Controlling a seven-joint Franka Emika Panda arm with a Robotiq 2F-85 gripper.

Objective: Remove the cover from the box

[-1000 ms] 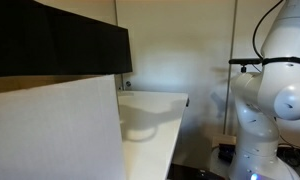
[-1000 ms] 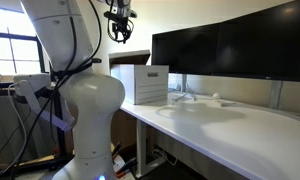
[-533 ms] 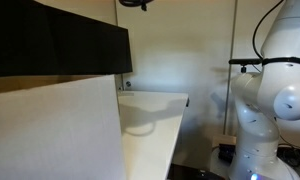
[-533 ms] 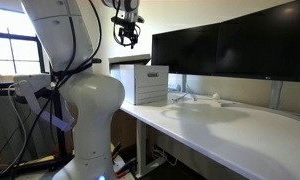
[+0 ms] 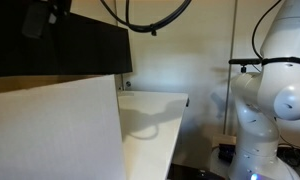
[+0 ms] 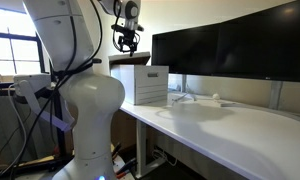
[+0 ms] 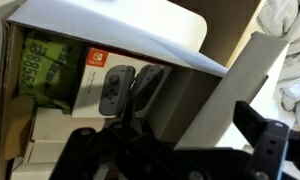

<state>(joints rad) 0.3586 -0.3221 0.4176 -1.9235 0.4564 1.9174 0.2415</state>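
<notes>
**A:** Entry one, the hand?

**B:** Hand (image 6: 126, 42): hangs directly above the box (image 6: 140, 84), clear of it. The fingers are spread wide with nothing between them, and it grips nothing.

**A:** Entry two, the box?

**B:** White-sided cardboard. It stands at the left end of the white surface (image 6: 230, 130), near the edge.

**A:** Entry three, the cover?

**B:** Cover (image 7: 115, 28): plain white and flat. In the wrist view it lies tilted across the far part of the box's opening, and the near part of the opening is uncovered. Whether it rests on the rim or has dropped inside, I cannot tell.

**A:** Contents on show?

**B:** One printed carton (image 7: 125, 88) with a picture of two dark game controllers. One green package (image 7: 45, 70) sits just to its left, touching it. Pale flat cartons (image 7: 45, 135) lie nearer, in the left corner.

**A:** Other items?

**B:** Black monitors (image 6: 230, 50) run in a row along the far side of the surface, to the right of the box. The robot's white arm body (image 6: 80, 100) stands in the near foreground, beside the surface.
</notes>
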